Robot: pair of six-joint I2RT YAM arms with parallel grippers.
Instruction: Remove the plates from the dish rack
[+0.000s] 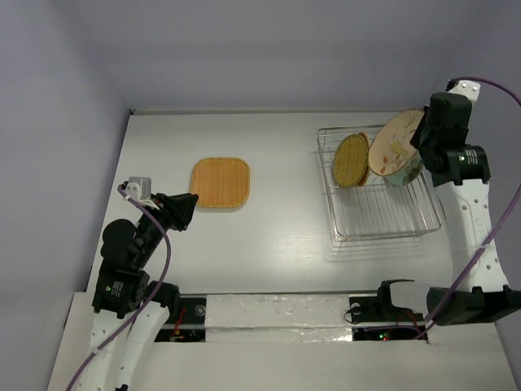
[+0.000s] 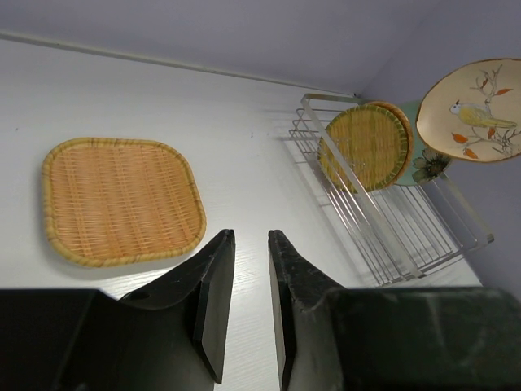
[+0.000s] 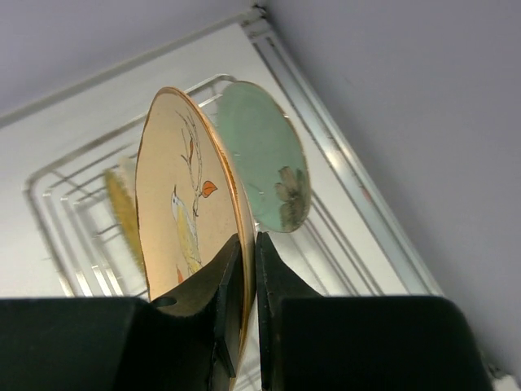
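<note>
Cream plate (image 1: 395, 147) being clamped by right jaws over dish rack (image 1: 383, 218); left jaws being held slightly apart.

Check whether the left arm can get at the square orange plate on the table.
Probably yes. The square orange plate lies flat just ahead of the left gripper, which is open. Nothing stands between them; the dish rack is off to the right.

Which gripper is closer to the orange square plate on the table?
Left. The left gripper hovers open by the near-left corner of the orange square plate; the right gripper is far across at the dish rack, clamped on the cream plate.
</note>
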